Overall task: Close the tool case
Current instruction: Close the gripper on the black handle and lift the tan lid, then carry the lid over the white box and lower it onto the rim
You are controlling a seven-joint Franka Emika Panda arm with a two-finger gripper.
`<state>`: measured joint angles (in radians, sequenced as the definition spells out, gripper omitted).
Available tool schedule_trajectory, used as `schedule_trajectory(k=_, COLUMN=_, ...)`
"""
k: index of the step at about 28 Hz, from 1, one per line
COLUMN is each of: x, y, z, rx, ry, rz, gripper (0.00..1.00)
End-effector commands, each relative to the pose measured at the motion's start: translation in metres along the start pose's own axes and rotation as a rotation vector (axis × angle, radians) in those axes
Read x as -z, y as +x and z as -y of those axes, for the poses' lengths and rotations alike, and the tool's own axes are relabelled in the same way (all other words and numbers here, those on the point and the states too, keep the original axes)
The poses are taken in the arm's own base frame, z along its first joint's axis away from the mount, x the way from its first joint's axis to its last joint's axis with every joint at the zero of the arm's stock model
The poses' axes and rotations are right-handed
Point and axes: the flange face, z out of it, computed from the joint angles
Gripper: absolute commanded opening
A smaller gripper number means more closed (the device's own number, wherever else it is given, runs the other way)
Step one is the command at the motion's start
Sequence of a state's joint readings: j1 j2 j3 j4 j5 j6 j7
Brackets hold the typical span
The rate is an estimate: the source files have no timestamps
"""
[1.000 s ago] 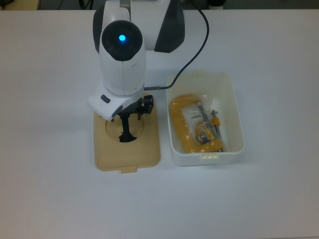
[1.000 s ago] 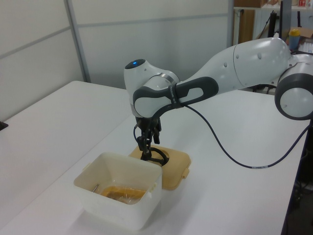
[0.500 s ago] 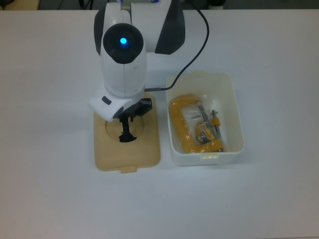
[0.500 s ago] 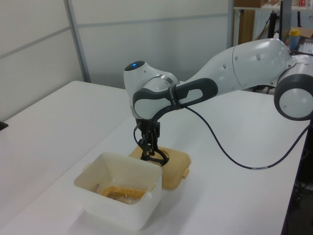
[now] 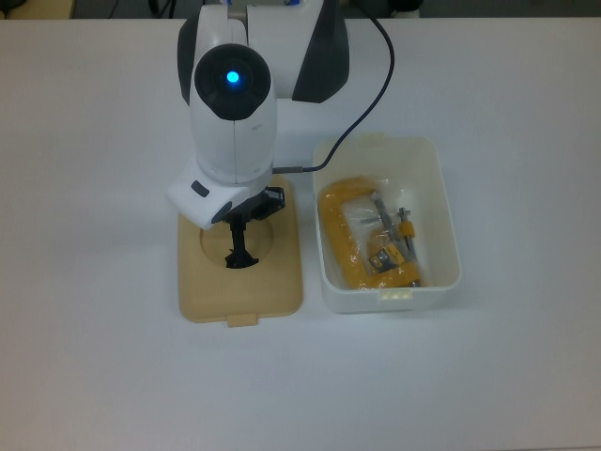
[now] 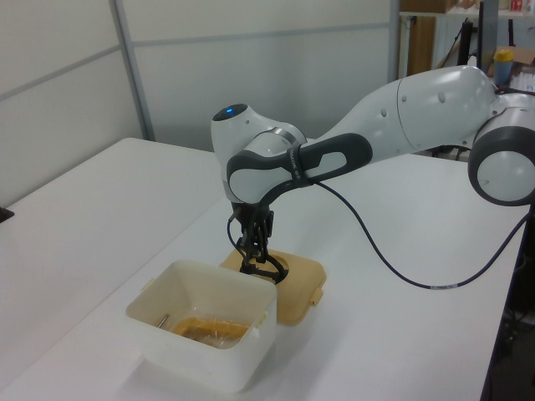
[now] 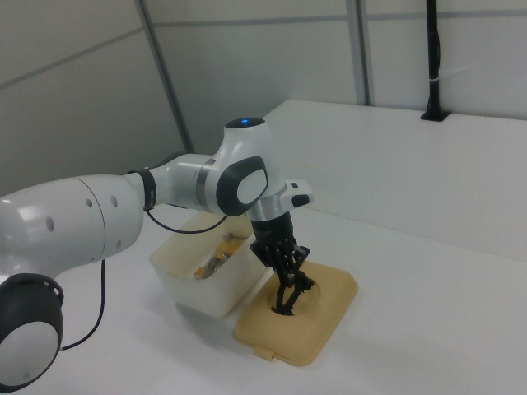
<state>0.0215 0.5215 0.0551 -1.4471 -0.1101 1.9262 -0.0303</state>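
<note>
Lid [image 5: 240, 282]: one beige lid, flat on the white table [image 5: 94, 357], lower left of centre in the top view; its long axis runs up-down in the frame, its small tab toward the bottom edge.
Handle [image 5: 240, 256]: one black handle standing in the lid's round recess [image 5: 211, 246].
Tub [image 5: 441, 225]: one white tub, open, just beside the lid at centre right of the top view; long axis also up-down, parallel to the lid.
Contents: one yellow clamp [image 5: 343, 240] inside the tub.
Gripper [image 5: 240, 252]: down over the recess, fingers [image 7: 290, 284] drawn in around the handle; they actually pinch it.
Cable [image 5: 376, 89]: one black cable looping from the arm.
</note>
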Motion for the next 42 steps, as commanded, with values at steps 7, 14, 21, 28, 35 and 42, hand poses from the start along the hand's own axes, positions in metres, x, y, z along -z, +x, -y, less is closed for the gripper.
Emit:
schedule_trajectory(k=7, x=0.035, y=-0.013, z=-0.012, rx=0.007, ry=-0.031, rz=-0.01, gripper=0.0)
schedule_trajectory(k=14, x=0.076, y=-0.028, z=-0.028, rx=0.017, ry=-0.02, rz=0.004, gripper=0.0)
schedule_trajectory(k=21, x=0.109, y=-0.039, z=-0.037, rx=-0.003, ry=-0.022, rz=-0.017, gripper=0.0)
schedule_trajectory(k=28, x=0.13, y=-0.046, z=-0.04, rx=-0.012, ry=-0.022, rz=-0.02, gripper=0.0)
schedule_trajectory(k=35, x=0.148, y=-0.056, z=-0.03, rx=-0.016, ry=0.011, rz=-0.007, gripper=0.0)
schedule_trajectory(k=42, x=0.172, y=-0.063, z=-0.014, rx=-0.061, ry=0.036, rz=-0.029, gripper=0.0)
